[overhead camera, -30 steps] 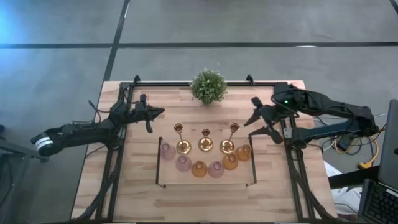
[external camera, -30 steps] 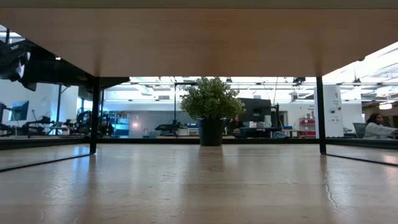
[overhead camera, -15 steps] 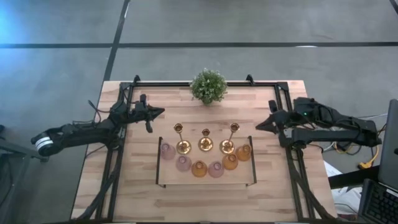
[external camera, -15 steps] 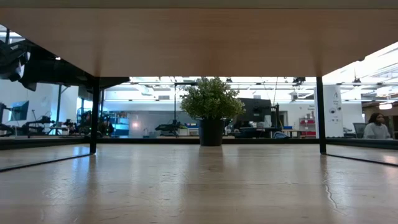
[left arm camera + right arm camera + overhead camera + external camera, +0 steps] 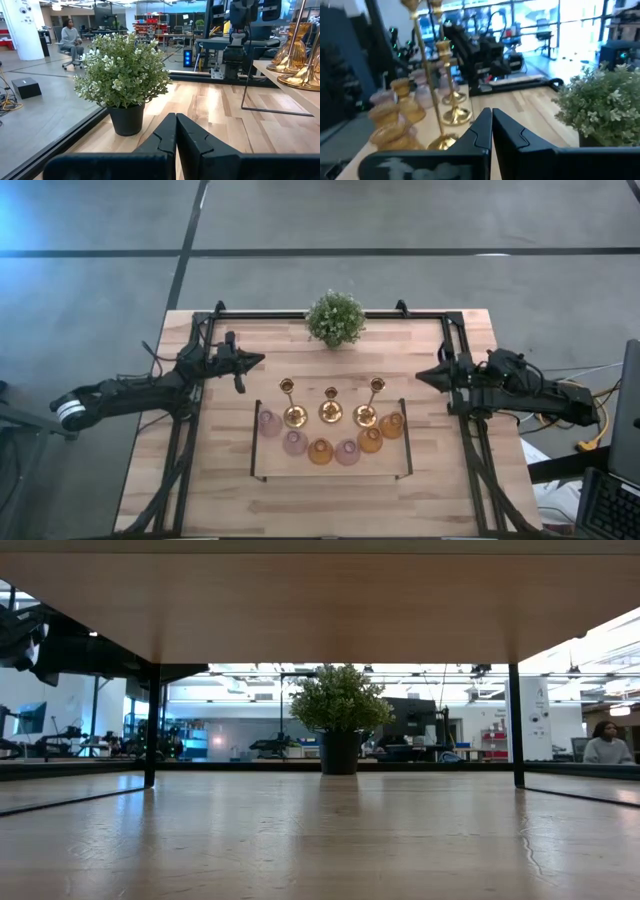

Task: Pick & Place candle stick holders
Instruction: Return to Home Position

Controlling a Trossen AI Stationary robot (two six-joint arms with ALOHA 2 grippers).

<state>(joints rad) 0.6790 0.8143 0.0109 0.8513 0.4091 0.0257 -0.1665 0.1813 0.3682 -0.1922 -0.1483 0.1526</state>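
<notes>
Three slim gold candlesticks (image 5: 331, 408) stand by their round bases on a raised wooden shelf (image 5: 330, 465) at the table's middle. In front of them sit several small glass cups in an arc, pink ones (image 5: 269, 423) and amber ones (image 5: 320, 451). The candlesticks also show in the right wrist view (image 5: 445, 80) and the left wrist view (image 5: 295, 50). My left gripper (image 5: 258, 361) is shut and empty at the table's left, clear of the shelf. My right gripper (image 5: 420, 375) is shut and empty at the table's right edge.
A bushy green potted plant (image 5: 335, 319) stands at the table's far middle, also in the low view (image 5: 340, 715). A black frame (image 5: 452, 380) runs around the table. People sit in the room behind (image 5: 603, 745).
My right gripper has drawn back toward the table's right edge and come down, its arm folding in. Its fingers, spread one second ago, are shut now. My left arm and the candle holders have kept still.
</notes>
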